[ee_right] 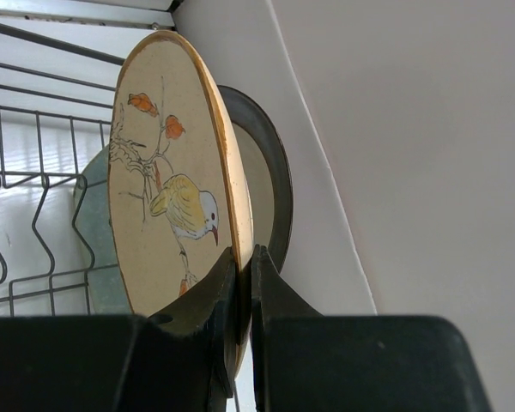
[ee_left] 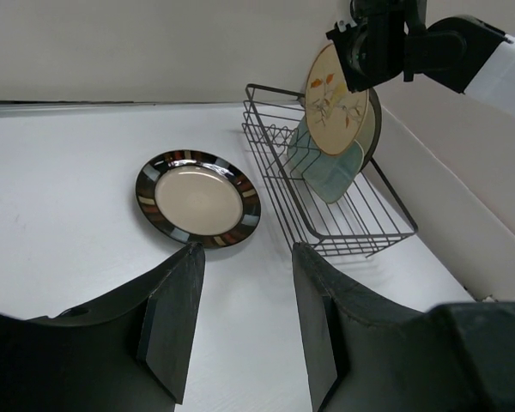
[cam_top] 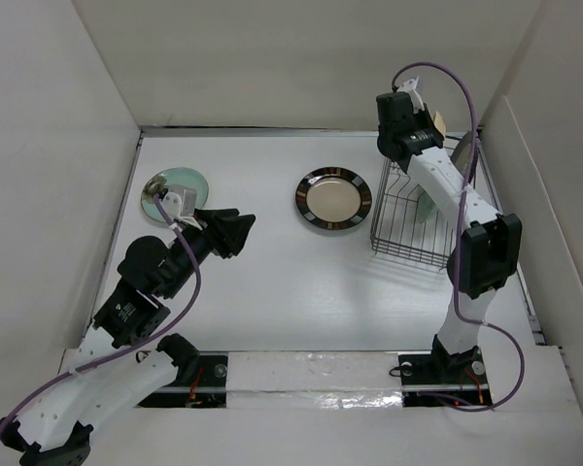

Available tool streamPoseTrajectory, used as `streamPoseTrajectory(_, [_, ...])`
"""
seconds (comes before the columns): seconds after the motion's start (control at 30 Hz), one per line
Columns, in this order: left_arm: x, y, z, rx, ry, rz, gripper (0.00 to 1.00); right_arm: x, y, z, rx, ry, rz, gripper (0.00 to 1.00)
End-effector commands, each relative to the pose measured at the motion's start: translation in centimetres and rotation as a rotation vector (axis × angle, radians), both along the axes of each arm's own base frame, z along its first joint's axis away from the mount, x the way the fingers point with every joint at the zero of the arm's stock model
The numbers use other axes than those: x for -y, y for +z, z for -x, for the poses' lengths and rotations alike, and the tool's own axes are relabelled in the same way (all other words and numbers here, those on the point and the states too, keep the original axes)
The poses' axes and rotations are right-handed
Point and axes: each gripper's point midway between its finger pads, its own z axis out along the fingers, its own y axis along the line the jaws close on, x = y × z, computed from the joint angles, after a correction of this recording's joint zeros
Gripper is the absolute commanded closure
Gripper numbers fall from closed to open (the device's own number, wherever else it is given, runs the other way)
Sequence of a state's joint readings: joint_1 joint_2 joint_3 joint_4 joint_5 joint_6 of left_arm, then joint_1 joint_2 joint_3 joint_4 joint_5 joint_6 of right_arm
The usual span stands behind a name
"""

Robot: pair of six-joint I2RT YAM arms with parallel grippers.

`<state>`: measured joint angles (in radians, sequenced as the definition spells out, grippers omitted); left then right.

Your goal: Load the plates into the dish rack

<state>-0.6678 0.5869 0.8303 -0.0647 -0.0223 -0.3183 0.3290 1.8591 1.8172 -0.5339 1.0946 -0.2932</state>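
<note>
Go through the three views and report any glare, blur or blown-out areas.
Top external: evenly lit, sharp; reflections mottle the small round green plate. Left wrist: the left gripper is dark and soft up close, the black-rimmed plate crisp. Right wrist: the tan plate is sharp, the light behind the dish rack bars blown out, the right gripper nearly black.

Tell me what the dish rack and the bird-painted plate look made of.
Dish rack: thin black bars, some bent in zigzags, probably coated metal wire. Bird-painted plate: likely glazed ceramic, given its smooth tan face, painted picture and thick rim; melamine can't be ruled out.
</note>
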Motion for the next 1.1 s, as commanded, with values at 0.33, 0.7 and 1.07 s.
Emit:
streamPoseTrajectory(0.33, [-1.2, 2.4, 0.1, 0.066, 0.052, 0.036, 0.57, -1.5, -2.3, -1.9, 0.1, -0.047, -0.073, 1.0])
streamPoseTrajectory(0.7, [-1.0, 1.7, -0.6, 0.047, 0.068, 0.022, 0.57, -1.5, -8.6, -1.2, 0.24, -0.1, -0.381, 0.79])
streamPoseTrajectory(1.07, [-2.0, 0.9, -1.8, 0.024, 0.149, -0.001, 0.57, -1.9, 0.0, 1.6, 0.438, -0.012, -0.49, 0.23])
